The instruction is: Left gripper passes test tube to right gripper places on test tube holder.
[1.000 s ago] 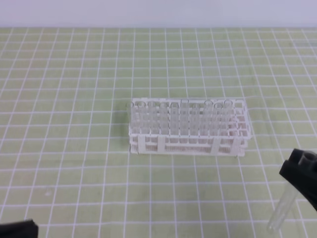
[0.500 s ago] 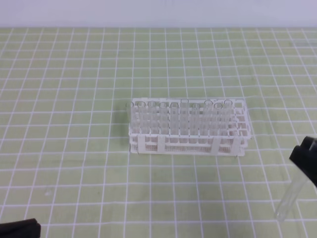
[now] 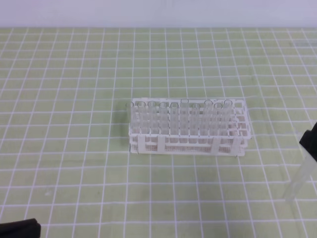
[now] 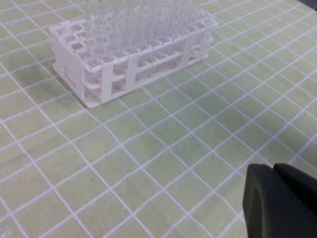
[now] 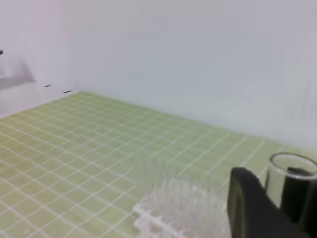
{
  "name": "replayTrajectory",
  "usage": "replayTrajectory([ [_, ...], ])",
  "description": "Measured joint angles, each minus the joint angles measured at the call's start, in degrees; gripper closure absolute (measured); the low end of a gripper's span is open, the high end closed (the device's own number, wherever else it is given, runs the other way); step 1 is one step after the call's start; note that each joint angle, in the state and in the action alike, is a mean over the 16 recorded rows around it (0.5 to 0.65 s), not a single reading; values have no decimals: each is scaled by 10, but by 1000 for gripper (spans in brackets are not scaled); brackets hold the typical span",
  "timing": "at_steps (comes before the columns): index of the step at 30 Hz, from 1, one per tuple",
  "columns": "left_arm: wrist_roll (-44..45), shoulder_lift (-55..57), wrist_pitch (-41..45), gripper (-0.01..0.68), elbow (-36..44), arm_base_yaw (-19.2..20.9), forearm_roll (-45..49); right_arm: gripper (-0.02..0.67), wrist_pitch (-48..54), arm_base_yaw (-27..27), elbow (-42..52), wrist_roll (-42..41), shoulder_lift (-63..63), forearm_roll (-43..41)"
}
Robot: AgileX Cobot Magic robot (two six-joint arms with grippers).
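From the high view I see my right gripper (image 3: 311, 145) only as a black block at the right edge, above the green gridded bench (image 3: 74, 163) and off to the right of the rack. A clear test tube (image 3: 298, 179) hangs from it, slanting down and to the left, its rounded end low near the bench surface — I cannot tell whether it touches. In the right wrist view the tube's open rim (image 5: 290, 174) stands between two black fingers (image 5: 247, 208), one on each side and close against the glass, so the fingers are clamped on the tube and hold it near its top.

The white rack (image 3: 187, 127) sits near the middle of the bench, long side toward me, with a row of clear tubes already standing upright in its holes. The held tube is well apart from it, to the right and nearer the front edge.

My left gripper (image 3: 19, 229) shows only as a dark corner at the bottom left of the high view, low and far from the rack. Its wrist view catches one rounded black finger (image 4: 280, 201) at the lower right with a thin seam in it — I cannot tell whether those fingers are together or apart. Nothing sits between them that I can see.
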Motion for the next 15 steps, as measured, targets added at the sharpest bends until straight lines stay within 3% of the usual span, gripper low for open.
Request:
replayTrajectory([
  [8, 0, 1, -1, 673, 0, 0, 0, 639, -18, 0, -42, -48, 28, -6],
  [15, 0, 1, -1, 673, 0, 19, 0, 639, -71, 24, -116, 4, 98, -116],
])
